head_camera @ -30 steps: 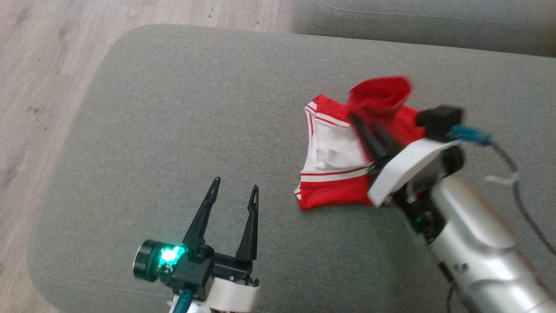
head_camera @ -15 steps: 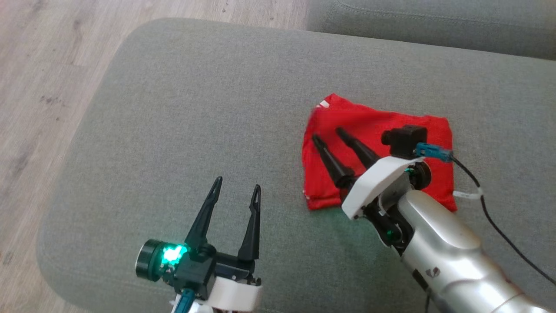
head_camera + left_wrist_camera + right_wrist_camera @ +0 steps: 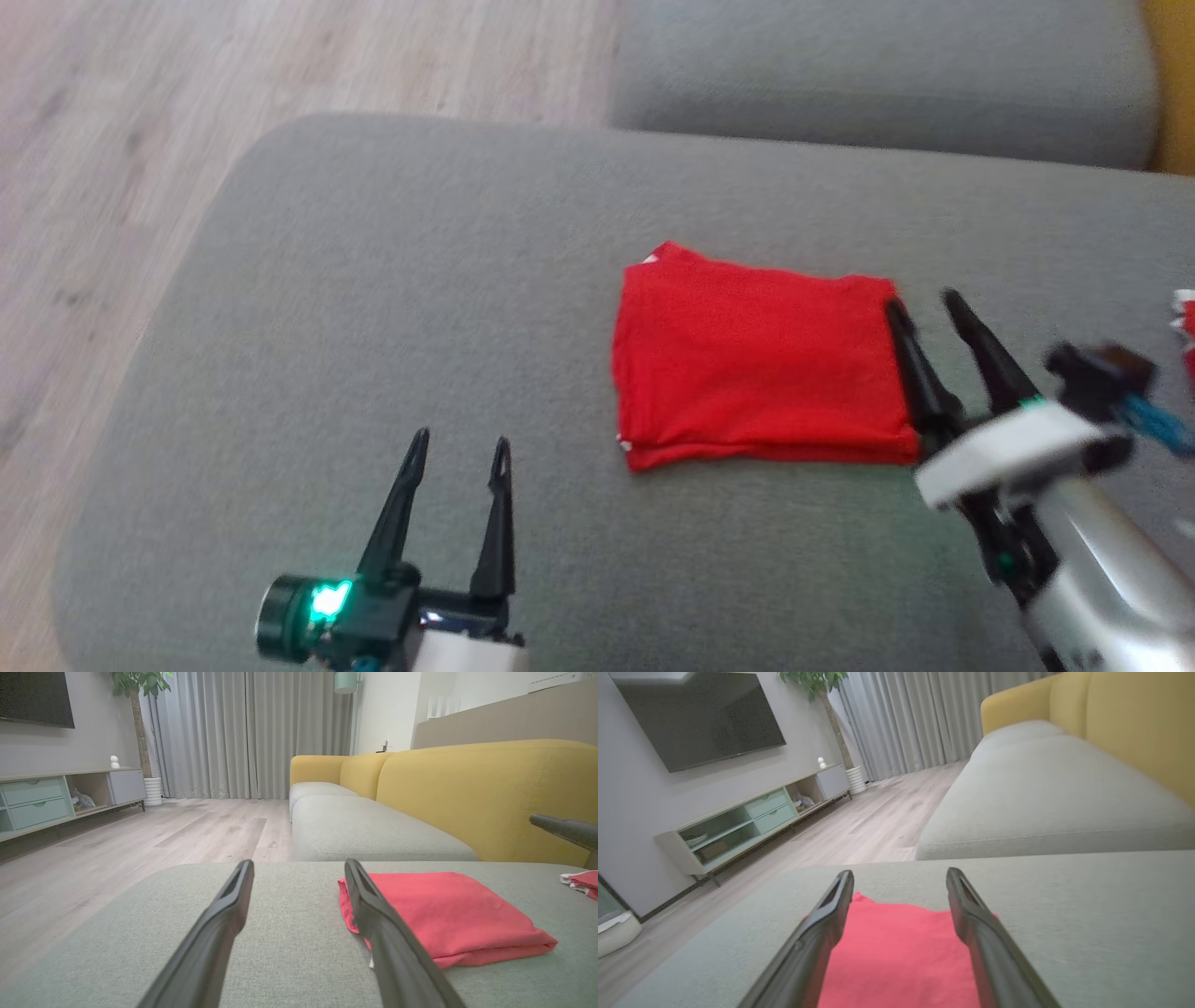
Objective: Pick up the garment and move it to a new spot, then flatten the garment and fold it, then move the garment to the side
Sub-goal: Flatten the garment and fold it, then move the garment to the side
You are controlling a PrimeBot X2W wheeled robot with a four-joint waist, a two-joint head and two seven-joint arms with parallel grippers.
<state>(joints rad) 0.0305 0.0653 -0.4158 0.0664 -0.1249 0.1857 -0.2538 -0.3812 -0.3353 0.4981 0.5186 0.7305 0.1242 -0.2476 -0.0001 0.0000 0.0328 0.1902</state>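
The garment (image 3: pixel 761 364), a red item, lies folded into a compact, roughly rectangular stack on the grey seat cushion (image 3: pixel 373 280), right of the cushion's centre in the head view, with its layered edges showing along the near side and a small white trim at its far left corner. The left end effector (image 3: pixel 460 439) is open: its two dark fingers are spread with nothing between them, and it sits over the cushion's near area, well apart from the garment's left edge. The right end effector (image 3: pixel 924 301) is also open and grips nothing, with its fingers spread just beside the garment's right edge; whether the nearer finger touches the fabric cannot be determined. In the right wrist view the red fabric lies below and between the two fingers. A separate red-and-white cloth (image 3: pixel 1184 327) lies on the same cushion at the far right, apart from the garment. A second cushion (image 3: pixel 878 84) adjoins the far side of the seat, a yellow backrest (image 3: pixel 490 788) rises along the right, and a wooden floor (image 3: pixel 93 140) extends to the left
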